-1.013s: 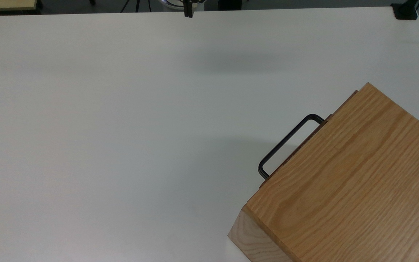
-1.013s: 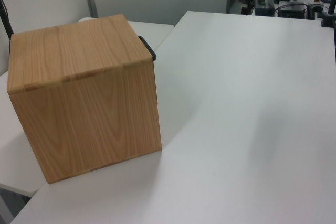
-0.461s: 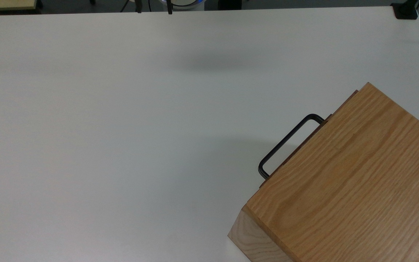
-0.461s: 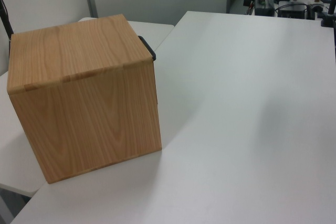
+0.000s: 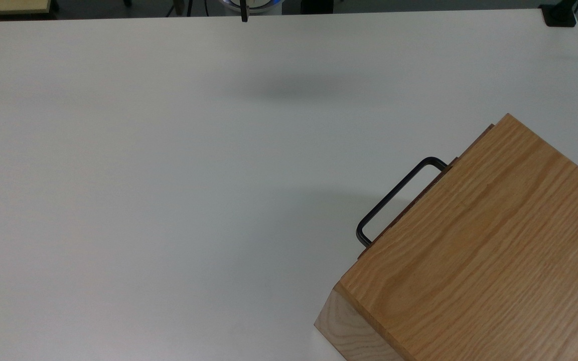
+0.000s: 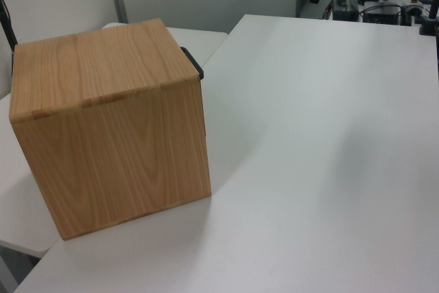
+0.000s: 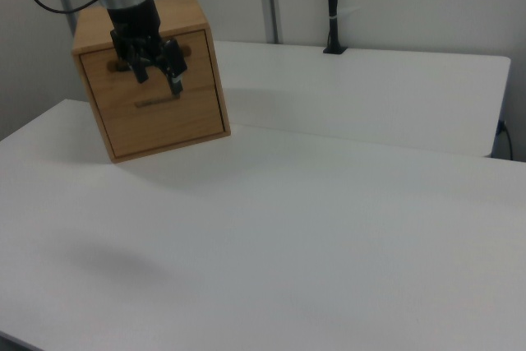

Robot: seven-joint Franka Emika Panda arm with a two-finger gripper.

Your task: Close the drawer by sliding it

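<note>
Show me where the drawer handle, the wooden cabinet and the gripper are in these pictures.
drawer handle (image 5: 395, 196): top view, on the long black bar of the U.
wooden cabinet (image 6: 103, 66): left view, on its flat top face.
gripper (image 7: 158, 77): right view, midway between its dark fingertips, in front of the cabinet.

Hand (image 7: 157, 74) hangs in air, bare bench (image 5: 168, 175) below it and to every side = wide free room. Only big obstacle is the wooden cabinet (image 5: 474, 240), well apart from hand, at the top view's lower right. Black handle (image 5: 394, 198) sticks out of the cabinet face on the hand's side, w/ a gap behind the bar. Black post (image 7: 331, 6) at bench edge, well off from hand.
</note>
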